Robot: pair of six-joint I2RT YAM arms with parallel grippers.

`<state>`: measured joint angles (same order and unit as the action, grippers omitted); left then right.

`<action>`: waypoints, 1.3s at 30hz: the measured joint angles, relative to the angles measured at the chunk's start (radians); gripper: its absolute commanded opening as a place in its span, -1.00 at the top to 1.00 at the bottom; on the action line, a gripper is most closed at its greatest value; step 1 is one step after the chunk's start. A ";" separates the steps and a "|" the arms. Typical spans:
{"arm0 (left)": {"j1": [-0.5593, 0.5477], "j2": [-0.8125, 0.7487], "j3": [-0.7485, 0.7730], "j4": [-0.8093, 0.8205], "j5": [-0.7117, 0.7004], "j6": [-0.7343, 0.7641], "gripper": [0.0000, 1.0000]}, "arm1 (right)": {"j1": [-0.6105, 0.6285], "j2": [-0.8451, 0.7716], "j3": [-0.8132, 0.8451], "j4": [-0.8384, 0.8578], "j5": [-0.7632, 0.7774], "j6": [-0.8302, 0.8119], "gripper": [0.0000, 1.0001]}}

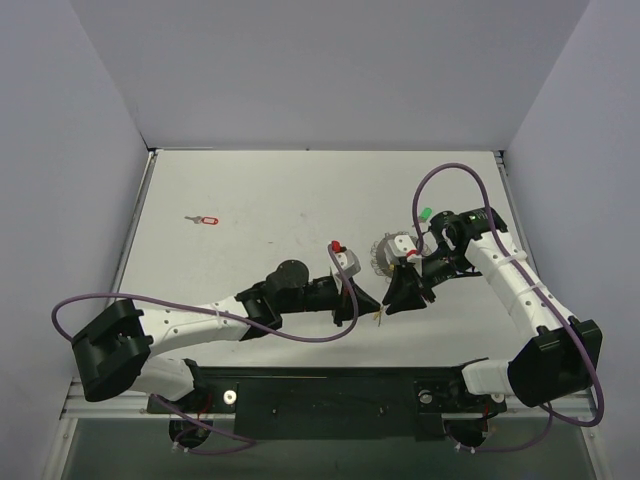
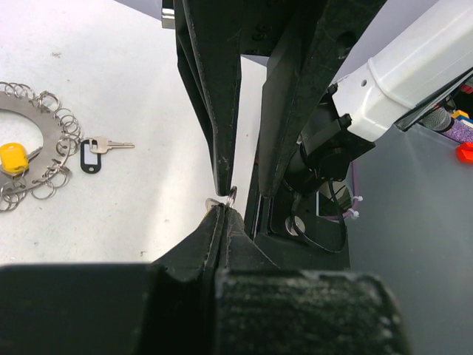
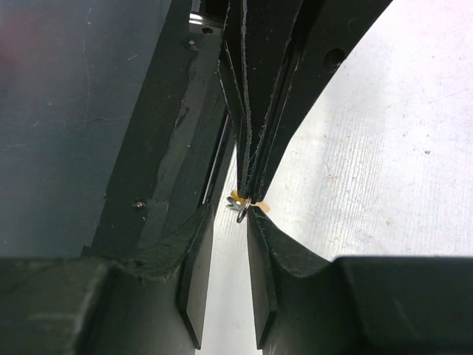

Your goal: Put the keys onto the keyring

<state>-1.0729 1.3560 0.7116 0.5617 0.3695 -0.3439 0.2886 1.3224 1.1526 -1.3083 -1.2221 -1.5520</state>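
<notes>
The left gripper point(image 3: 247, 194) is seen clamped on a yellow key point(image 3: 236, 197), whose wire loop point(image 3: 242, 214) juts from the tips. The right gripper point(image 3: 230, 222) is spread apart, its fingers point(image 3: 194, 296) set either side of that loop. The key sticks out past the grip, so its long axis can be roughly told. Beyond, the keyring point(image 1: 385, 255) lies on the table point(image 1: 280, 190), nearer the right arm point(image 1: 510, 280). A grey key point(image 2: 102, 146) is seen just beside it. A green key point(image 1: 427, 213) and a red key point(image 1: 207, 219) lie farther off.
</notes>
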 measured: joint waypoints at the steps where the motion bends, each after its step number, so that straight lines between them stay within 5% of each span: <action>1: 0.000 0.000 0.004 -0.010 0.000 0.001 1.00 | 0.000 0.000 0.000 0.000 0.000 0.006 0.58; 39: -0.005 0.000 0.045 -0.064 0.001 -0.017 1.00 | 0.008 0.011 -0.014 0.053 0.014 0.185 0.60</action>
<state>-1.0779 1.3563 0.7563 0.4973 0.3706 -0.3611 0.2970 1.3334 1.1385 -1.2552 -1.2083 -1.3666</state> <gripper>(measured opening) 0.017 0.212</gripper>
